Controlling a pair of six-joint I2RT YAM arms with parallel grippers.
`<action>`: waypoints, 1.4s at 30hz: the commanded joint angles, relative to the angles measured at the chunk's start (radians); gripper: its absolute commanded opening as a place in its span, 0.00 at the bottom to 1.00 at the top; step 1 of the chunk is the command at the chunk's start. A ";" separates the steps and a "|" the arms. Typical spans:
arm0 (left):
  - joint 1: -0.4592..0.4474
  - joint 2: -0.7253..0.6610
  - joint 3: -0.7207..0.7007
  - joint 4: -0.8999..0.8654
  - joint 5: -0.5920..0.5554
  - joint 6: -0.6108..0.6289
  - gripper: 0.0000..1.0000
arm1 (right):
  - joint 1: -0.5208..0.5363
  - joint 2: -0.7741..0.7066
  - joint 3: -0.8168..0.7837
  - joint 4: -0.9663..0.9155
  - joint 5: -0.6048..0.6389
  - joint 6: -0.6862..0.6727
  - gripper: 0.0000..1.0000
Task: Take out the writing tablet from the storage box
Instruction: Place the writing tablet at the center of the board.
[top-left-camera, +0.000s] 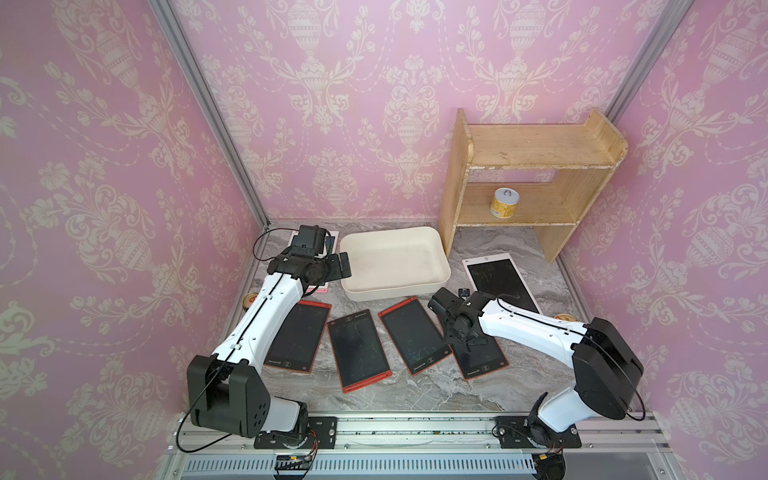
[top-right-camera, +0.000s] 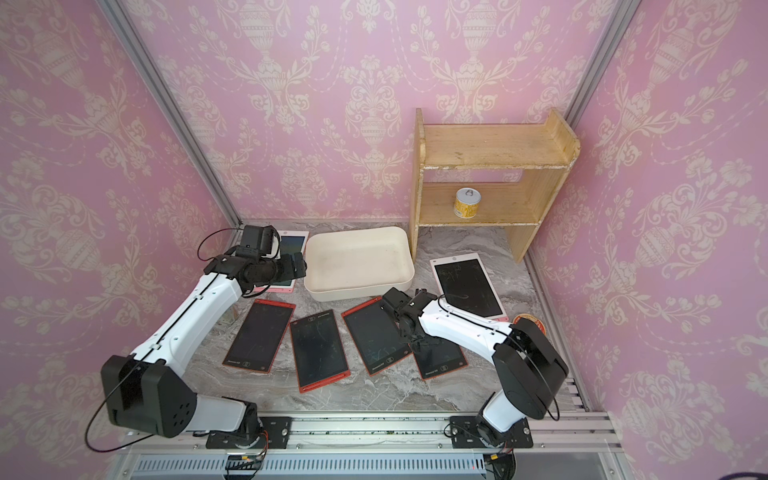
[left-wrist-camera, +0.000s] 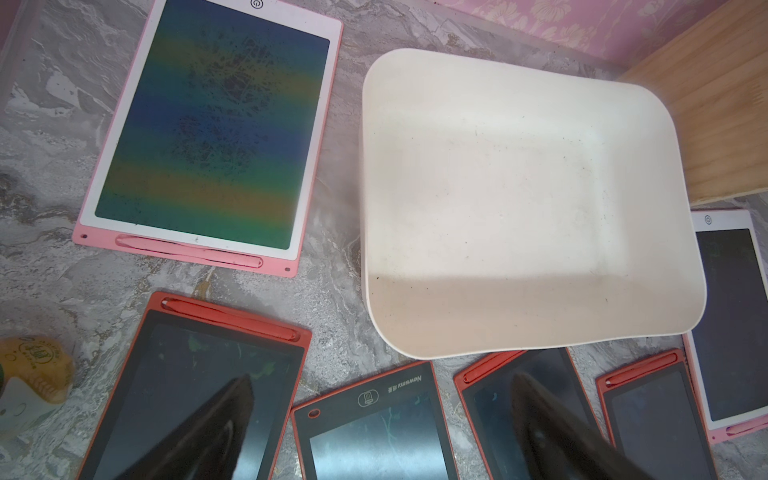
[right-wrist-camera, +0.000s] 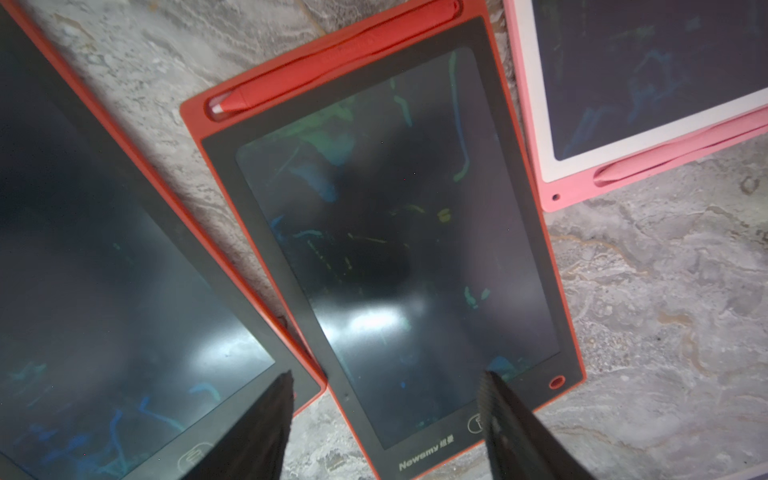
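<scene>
On the table, just near and right of the storage box, my right gripper hangs close over the rightmost red writing tablet. Its jaws are partly spread and hold nothing. That tablet lies flat directly below them. Its long axis runs from its near end, under the fingertips, away to the far left, so its stylus end points at the box's near right corner. The gap between the jaws lies roughly across its short width. The left gripper stands wide open and empty by the box's left wall, well apart from this tablet, so the right arm is plainly the nearer. Both top views and the left wrist view show nothing inside the box. Every tablet I can see is out on the table, so I judge the removal done.
</scene>
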 joint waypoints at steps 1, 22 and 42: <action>0.005 0.008 0.020 -0.029 -0.025 0.005 0.99 | 0.001 0.029 -0.030 -0.005 -0.015 -0.024 0.72; 0.005 0.009 -0.001 -0.016 -0.021 0.006 0.99 | 0.128 0.155 -0.013 0.004 -0.007 0.042 0.72; 0.006 0.002 0.003 -0.022 -0.019 0.005 0.99 | 0.154 0.145 0.103 -0.082 0.092 -0.026 0.72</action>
